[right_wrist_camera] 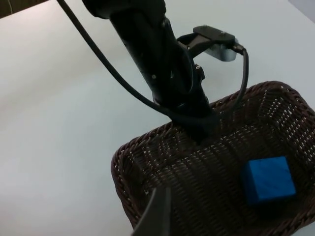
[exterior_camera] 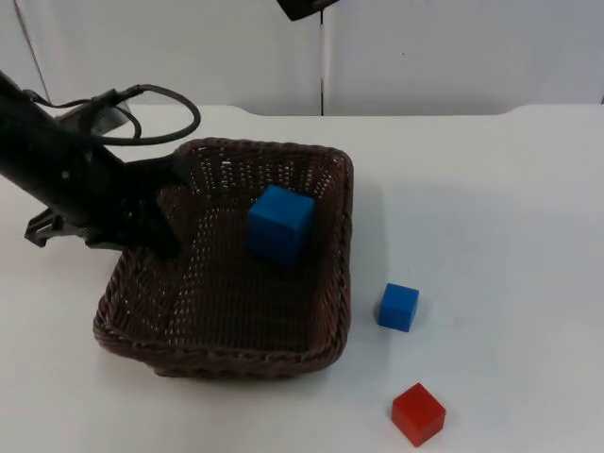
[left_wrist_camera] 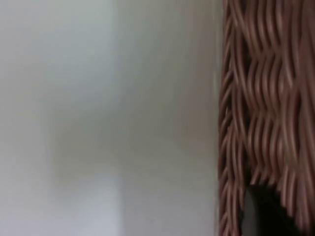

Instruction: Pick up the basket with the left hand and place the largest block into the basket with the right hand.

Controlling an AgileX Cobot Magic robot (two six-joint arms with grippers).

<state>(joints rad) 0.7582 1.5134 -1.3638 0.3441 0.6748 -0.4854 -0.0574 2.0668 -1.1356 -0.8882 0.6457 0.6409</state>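
At the left of the top view, the left gripper (exterior_camera: 168, 215) is clamped on the left rim of the brown wicker basket (exterior_camera: 217, 344), which stands left of centre on the white table (exterior_camera: 491, 208). The large blue block (exterior_camera: 280, 223) lies inside the basket toward its upper right corner. To the right, a small blue block (exterior_camera: 398, 307) and, below it, a red block (exterior_camera: 418, 413) sit on the table; the right gripper (right_wrist_camera: 155, 216) hangs above the basket, and whether its fingers are parted I cannot tell.

No text, label, brand, number or sign could be read on anything in these views.
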